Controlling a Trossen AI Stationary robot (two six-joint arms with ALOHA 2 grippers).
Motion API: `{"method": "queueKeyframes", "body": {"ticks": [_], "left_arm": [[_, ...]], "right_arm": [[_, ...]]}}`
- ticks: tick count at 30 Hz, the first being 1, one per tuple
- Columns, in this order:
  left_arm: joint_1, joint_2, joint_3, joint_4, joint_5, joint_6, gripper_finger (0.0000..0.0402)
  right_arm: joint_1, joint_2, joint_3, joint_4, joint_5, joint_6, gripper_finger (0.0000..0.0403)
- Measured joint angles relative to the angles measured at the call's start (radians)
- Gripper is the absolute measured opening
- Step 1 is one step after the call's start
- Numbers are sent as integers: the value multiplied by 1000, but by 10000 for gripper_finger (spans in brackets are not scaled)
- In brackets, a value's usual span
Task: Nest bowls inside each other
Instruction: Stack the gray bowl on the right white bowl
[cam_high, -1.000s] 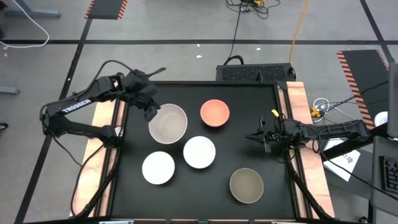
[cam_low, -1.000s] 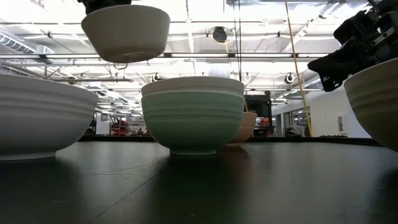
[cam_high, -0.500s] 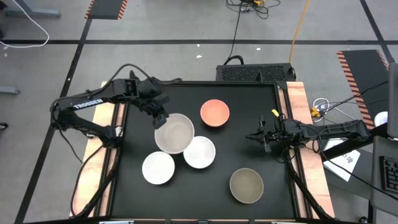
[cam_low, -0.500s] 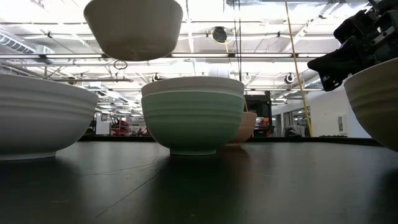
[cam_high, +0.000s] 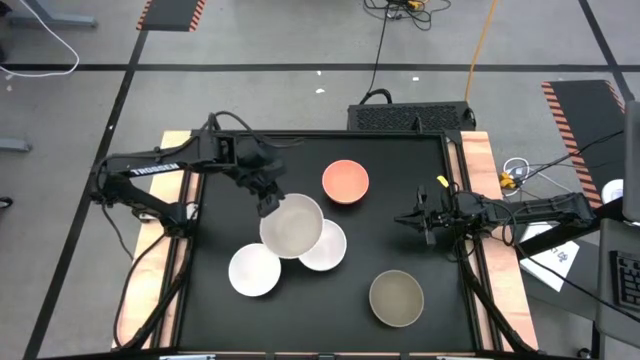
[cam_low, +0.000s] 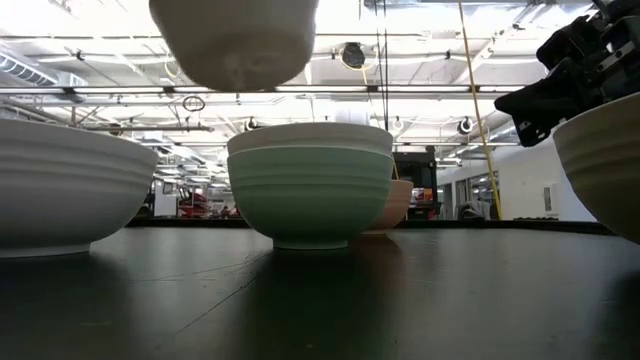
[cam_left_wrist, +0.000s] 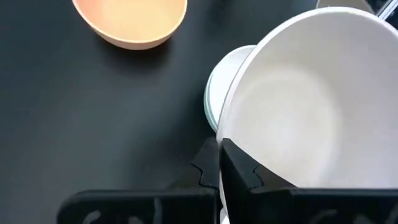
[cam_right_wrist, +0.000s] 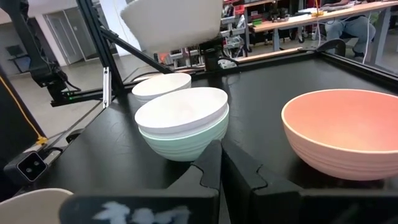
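My left gripper (cam_high: 268, 206) is shut on a pale beige-grey bowl (cam_high: 292, 226) and holds it in the air, partly over a white bowl nested in a mint-green bowl (cam_high: 328, 250). The low view shows the held bowl (cam_low: 235, 40) well above that pair (cam_low: 310, 190). Another white bowl (cam_high: 254, 270), a coral-pink bowl (cam_high: 346, 181) and an olive-tan bowl (cam_high: 396, 297) rest on their bases on the black table. My right gripper (cam_high: 405, 220) is shut and empty, hovering at the table's right side. My left gripper holds the beige-grey bowl by its rim (cam_left_wrist: 225, 134) on the side toward the table's far left. One finger (cam_left_wrist: 249, 173) is inside the bowl and the other (cam_left_wrist: 204, 175) is outside its wall. The bowl is lifted clear, open side up.
The black table top has raised wooden side rails (cam_high: 478, 170). A black box (cam_high: 410, 117) sits beyond the far edge. There is bare table between the coral-pink bowl and the olive-tan bowl (cam_high: 380, 240).
My left gripper has carried the beige-grey bowl toward the table's right and near edges, from beside the coral-pink bowl to partly over the white-in-mint pair. The bowl has also risen a little and stays clear of the table.
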Motion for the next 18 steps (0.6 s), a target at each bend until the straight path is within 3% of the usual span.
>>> {"method": "queueKeyframes", "body": {"ticks": [18], "left_arm": [[-38,138,-1,146,92,22,0]], "right_arm": [[0,17,0,-1,0,13,0]]}}
